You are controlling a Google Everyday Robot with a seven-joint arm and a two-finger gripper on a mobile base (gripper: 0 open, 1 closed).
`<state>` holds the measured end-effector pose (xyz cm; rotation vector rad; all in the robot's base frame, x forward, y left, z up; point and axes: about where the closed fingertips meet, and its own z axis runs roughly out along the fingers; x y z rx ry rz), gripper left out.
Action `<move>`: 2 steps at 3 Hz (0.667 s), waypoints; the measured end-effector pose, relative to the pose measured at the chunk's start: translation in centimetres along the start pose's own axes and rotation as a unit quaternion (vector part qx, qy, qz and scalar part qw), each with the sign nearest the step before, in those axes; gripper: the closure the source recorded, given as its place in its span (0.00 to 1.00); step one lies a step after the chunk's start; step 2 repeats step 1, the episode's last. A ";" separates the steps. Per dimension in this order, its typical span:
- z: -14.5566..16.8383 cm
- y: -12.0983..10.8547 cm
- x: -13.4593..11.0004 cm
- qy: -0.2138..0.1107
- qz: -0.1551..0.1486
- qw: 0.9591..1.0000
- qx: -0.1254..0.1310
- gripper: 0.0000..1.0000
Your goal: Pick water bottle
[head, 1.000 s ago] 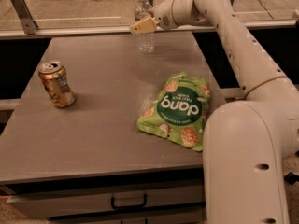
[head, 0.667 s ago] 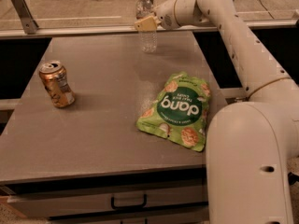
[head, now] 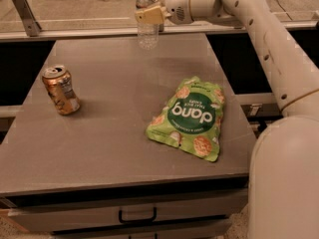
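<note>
The water bottle [head: 148,34] is clear and ribbed, and hangs above the far edge of the grey table [head: 114,113], its top near the upper edge of the view. My gripper [head: 149,15] reaches in from the right with its tan fingers [head: 144,16] closed across the bottle's middle, hiding the label. The bottle's base hangs just above the tabletop. The white arm runs from the gripper down the right side of the view.
An orange-brown drink can [head: 61,89] stands upright at the table's left. A green snack bag [head: 191,118] lies flat at right centre. A drawer with a dark handle [head: 137,216] is below the front edge. A rail [head: 75,32] runs behind the table.
The gripper and the bottle have moved up and slightly left together; the bottle's base has risen from the tabletop. The can and bag have not moved.
</note>
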<state>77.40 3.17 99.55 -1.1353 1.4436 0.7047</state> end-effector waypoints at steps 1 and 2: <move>0.7 0.7 -0.6 -0.010 -0.005 1.000 -0.010 1.00; 0.7 0.7 -0.6 -0.010 -0.005 1.000 -0.010 1.00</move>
